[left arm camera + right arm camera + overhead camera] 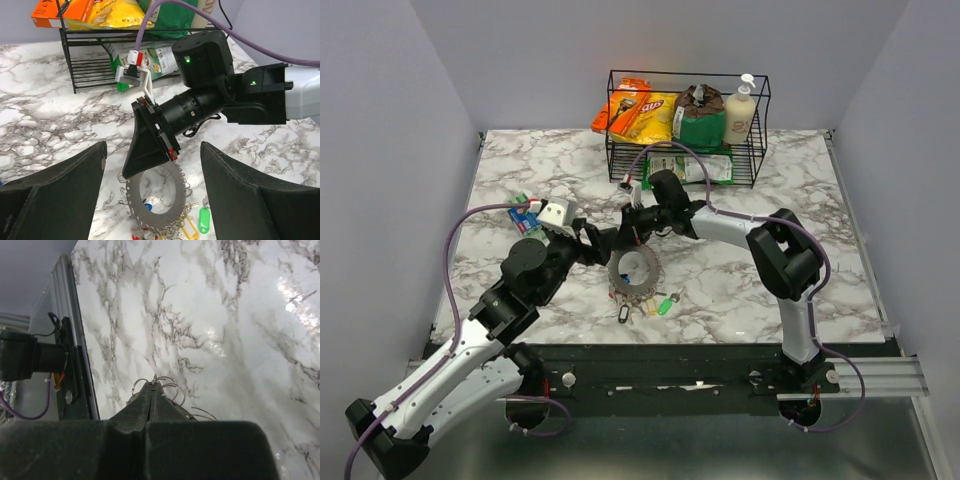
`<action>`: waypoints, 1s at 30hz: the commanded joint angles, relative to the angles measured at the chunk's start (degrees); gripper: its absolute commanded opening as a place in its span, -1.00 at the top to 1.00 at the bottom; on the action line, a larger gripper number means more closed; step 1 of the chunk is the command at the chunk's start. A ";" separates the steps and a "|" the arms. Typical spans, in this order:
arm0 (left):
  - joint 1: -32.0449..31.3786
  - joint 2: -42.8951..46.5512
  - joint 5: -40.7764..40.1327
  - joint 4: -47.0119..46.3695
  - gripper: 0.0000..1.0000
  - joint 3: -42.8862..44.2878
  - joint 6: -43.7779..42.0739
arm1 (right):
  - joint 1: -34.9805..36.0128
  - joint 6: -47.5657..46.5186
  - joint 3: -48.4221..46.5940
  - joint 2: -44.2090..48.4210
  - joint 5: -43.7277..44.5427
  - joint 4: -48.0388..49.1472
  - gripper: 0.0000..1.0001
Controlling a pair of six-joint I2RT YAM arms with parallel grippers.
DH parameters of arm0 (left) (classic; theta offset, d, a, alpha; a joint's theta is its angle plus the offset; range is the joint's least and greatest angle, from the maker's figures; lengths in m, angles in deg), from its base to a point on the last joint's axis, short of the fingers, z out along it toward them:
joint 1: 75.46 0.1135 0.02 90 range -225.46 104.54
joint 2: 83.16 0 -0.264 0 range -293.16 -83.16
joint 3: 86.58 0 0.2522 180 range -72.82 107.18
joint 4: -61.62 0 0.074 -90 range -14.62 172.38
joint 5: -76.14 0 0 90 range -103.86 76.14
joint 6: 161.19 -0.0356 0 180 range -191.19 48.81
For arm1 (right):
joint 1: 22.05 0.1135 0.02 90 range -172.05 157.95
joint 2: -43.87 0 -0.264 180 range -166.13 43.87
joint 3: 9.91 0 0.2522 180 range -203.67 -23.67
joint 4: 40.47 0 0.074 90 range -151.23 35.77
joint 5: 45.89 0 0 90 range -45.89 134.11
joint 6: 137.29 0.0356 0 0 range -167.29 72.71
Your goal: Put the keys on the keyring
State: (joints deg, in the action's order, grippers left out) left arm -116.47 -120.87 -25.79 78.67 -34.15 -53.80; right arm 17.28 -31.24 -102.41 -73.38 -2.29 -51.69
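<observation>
The keyring [646, 279] is a grey toothed disc with wire loops, lying near the table's front middle. In the left wrist view the keyring [177, 197] is tilted, its upper edge lifted. My right gripper [624, 252] is shut on that upper edge, and the same right gripper [145, 162] reaches in from the back right. In the right wrist view, keyring loops [172, 386] stick out past the shut right gripper [154, 386]. The keys [660, 304] cluster at the ring's near side: green [204, 220], yellow [187, 227], blue [146, 206]. My left gripper [152, 147] is open and holds nothing, just left of the ring.
A black wire rack [760, 150] at the back holds snack bags, a green pouch and a soap bottle [740, 112]. A green packet [690, 168] lies under it. Small coloured items [525, 215] sit at the left behind my left wrist.
</observation>
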 commanded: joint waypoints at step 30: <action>-0.03 -3.86 -2.40 0.23 -0.70 -1.50 -0.25 | 0.31 0.47 12.54 21.26 20.28 1.24 -0.80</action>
State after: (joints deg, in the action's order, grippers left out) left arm -116.47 -123.85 -27.23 78.97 -34.48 -53.83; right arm 17.28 -29.58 -94.13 -56.46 11.40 -49.39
